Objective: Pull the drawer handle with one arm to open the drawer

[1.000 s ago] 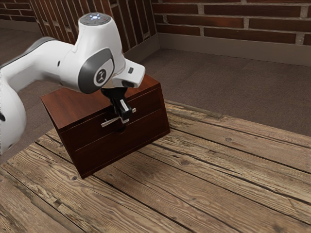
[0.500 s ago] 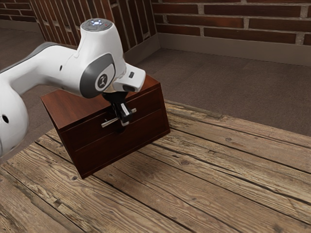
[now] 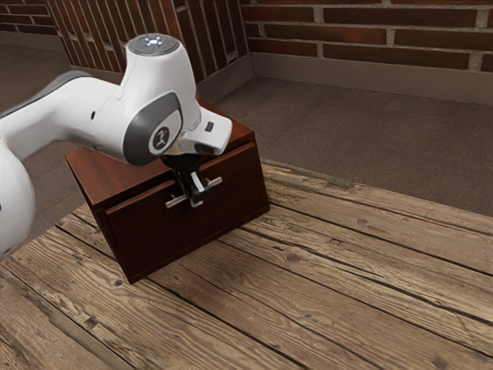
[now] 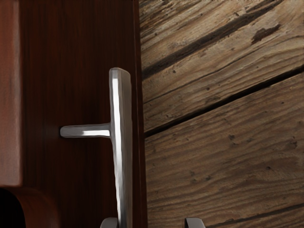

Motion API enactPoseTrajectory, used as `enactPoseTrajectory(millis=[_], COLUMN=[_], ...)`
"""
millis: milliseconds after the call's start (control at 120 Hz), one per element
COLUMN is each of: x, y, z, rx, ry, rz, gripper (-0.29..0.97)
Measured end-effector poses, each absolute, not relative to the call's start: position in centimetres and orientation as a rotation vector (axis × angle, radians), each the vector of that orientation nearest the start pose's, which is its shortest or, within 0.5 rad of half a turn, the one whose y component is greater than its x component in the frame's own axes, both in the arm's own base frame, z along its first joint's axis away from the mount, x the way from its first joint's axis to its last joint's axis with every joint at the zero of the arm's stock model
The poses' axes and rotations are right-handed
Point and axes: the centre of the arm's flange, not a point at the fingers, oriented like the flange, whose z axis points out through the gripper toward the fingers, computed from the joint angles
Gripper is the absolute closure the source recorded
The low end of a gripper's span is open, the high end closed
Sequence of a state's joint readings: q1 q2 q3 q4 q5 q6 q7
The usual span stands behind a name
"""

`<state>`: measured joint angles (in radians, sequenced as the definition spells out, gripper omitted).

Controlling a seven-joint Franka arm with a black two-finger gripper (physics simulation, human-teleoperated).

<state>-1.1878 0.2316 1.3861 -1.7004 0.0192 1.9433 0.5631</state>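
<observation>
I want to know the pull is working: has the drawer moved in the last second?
Yes. The drawer has slid a little out of the cabinet, toward the exterior view's lower right.

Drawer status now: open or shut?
Slightly open. In the exterior view the drawer front juts out past the front edge of the cabinet, with the gripper at the handle.

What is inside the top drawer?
Nothing can be made out. The drawer stands slightly out of the cabinet, but the arm and pincer at the handle cover the narrow opening behind its front.
</observation>
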Motion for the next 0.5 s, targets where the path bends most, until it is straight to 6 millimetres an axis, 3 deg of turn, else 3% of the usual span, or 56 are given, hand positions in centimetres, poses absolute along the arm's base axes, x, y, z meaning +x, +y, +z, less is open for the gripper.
enactPoseTrajectory(millis=[208,500], x=[59.6,58.7], y=[4.4,3.8], z=[55.9,56.1], rx=[-2.789,-2.786], ry=[0.592,0.588], rz=[-0.128,-0.128], gripper=[0.6,0.62])
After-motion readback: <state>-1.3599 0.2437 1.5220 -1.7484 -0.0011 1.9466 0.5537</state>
